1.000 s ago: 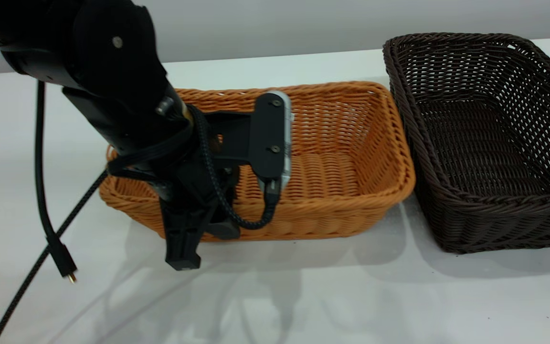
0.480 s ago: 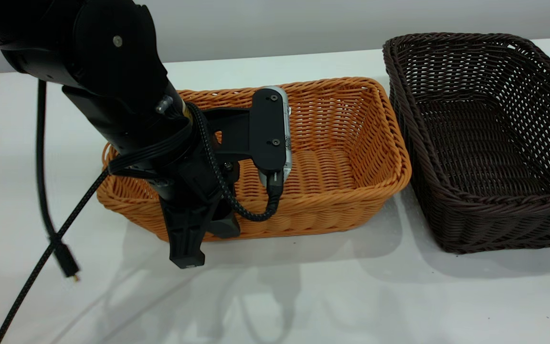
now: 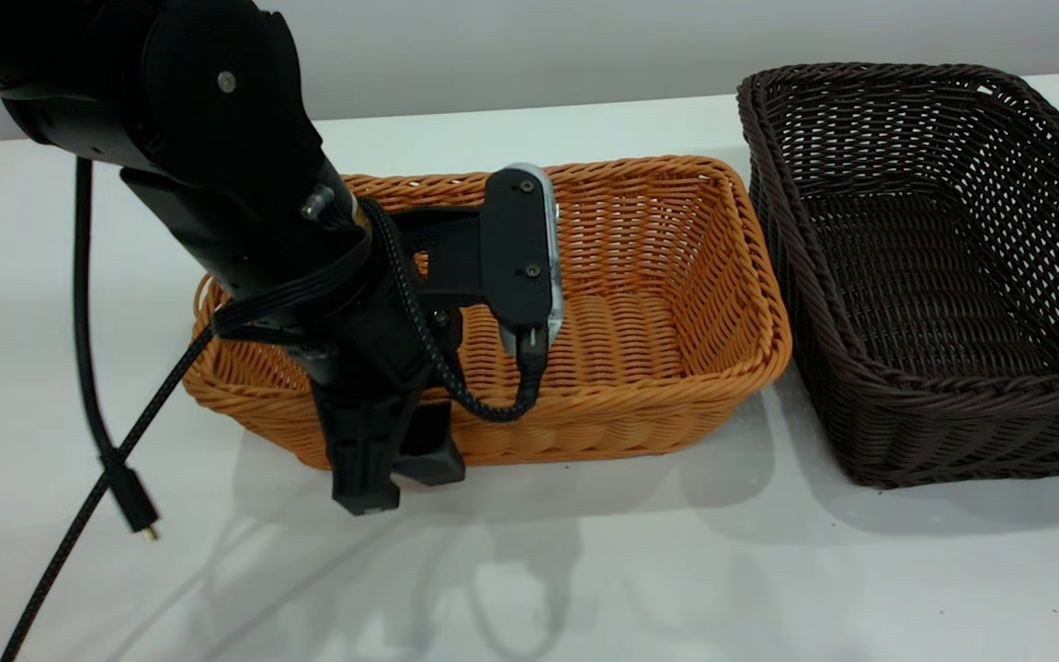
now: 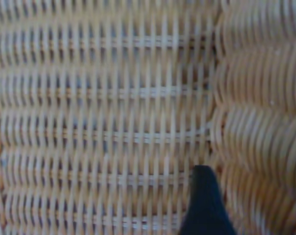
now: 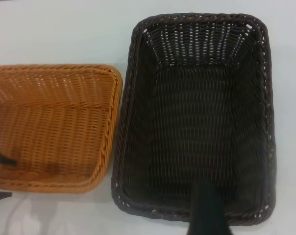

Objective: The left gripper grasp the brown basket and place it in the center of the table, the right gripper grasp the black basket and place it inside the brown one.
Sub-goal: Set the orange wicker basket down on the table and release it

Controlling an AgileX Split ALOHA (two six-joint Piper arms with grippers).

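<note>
The brown basket [image 3: 640, 303] is seen on the white surface [image 3: 585, 570], left of centre in the exterior view, with the black basket [image 3: 934, 267] just beside it at 3 o'clock; whether the two rims touch cannot be told. The left claw [image 3: 392, 460] is set over the brown basket's near long wall toward its 7 o'clock corner, one finger down the outside and one inside, opening on that wall. The arm, a camera module [image 3: 525, 262] and a braided cable [image 3: 438, 368] stand in front of much of the basket's left half. A loose cable with a plug [image 3: 134, 506] hangs at 8 o'clock, just clear of the surface. In the left wrist view only weave and one dark finger [image 4: 205, 205] are seen. The right claw [image 5: 207, 210] is held above the black basket's rim; whether it is apart or together cannot be told. Open surface lies along the near edge at 6 o'clock and behind both baskets at 12 o'clock.
</note>
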